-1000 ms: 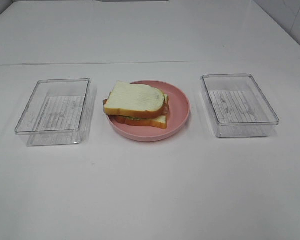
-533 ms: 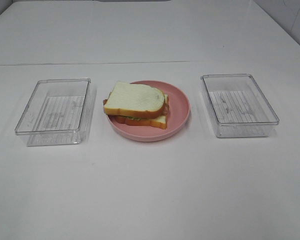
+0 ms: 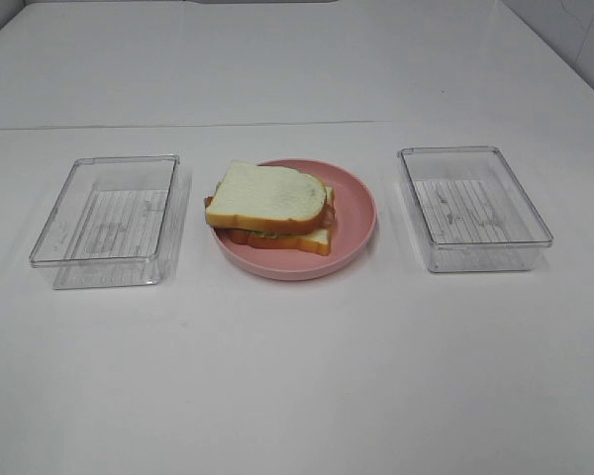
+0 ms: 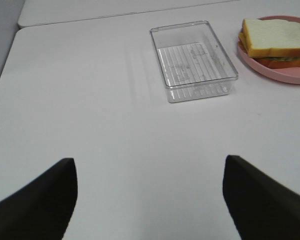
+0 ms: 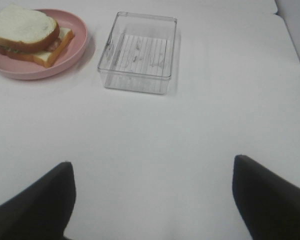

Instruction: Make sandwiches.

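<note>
A stacked sandwich [image 3: 270, 208] of white bread with orange-brown crust lies on a round pink plate [image 3: 356, 213] at the table's middle; green and brown filling peeks out between the slices. The sandwich [image 4: 275, 42] also shows in the left wrist view, and the sandwich [image 5: 27, 35] in the right wrist view. My left gripper [image 4: 150, 200] stands open over bare table, well short of the left box, nothing between its dark fingers [image 4: 35, 205]. My right gripper [image 5: 152, 202] is open too, far from the right box, empty. Neither arm appears in the exterior high view.
A clear plastic box [image 3: 109, 220] stands empty left of the plate, seen again as the box [image 4: 192, 60]. A matching clear box [image 3: 472, 206] stands right of the plate, shown as the box [image 5: 137, 52]. A table seam [image 3: 297, 125] runs behind them.
</note>
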Action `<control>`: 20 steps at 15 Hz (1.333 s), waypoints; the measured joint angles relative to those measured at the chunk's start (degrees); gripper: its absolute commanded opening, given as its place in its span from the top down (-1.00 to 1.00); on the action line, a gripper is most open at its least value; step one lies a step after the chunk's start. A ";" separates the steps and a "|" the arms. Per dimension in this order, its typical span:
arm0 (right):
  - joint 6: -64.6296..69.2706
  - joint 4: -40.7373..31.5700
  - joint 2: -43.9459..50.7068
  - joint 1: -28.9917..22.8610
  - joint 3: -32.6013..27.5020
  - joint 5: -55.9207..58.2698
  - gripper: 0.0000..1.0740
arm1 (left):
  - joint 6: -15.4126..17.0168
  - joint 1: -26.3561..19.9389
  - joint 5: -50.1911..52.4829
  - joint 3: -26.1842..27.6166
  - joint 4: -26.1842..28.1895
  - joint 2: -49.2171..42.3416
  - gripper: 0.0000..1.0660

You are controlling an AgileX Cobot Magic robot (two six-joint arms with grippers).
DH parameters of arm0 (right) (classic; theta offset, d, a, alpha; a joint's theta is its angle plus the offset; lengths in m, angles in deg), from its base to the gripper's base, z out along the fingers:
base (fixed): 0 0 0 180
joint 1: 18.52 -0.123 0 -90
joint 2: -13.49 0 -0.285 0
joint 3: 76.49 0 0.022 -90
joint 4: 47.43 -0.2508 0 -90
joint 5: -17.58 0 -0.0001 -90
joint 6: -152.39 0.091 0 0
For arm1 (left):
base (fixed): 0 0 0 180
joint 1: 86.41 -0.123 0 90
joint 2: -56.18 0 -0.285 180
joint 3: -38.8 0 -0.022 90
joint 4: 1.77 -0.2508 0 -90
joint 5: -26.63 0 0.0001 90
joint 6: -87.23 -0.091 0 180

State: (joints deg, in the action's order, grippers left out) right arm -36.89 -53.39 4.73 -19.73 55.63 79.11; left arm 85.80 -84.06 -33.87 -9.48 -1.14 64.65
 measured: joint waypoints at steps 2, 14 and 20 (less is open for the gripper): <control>0.00 -0.06 1.20 0.29 0.00 0.00 -0.50 | 0.00 -2.18 0.00 0.00 0.00 -0.17 -0.43; 0.00 -0.23 1.43 0.29 0.00 0.00 -0.50 | -0.06 -2.92 0.00 0.00 0.00 -0.97 -0.43; 0.00 -0.23 1.43 0.29 0.00 0.00 -0.50 | -0.06 -2.92 0.00 0.00 0.00 -0.97 -0.43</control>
State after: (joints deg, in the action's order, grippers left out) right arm -36.89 -53.61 6.16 -19.44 55.63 79.11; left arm 85.74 -86.98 -33.87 -9.48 -1.14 63.68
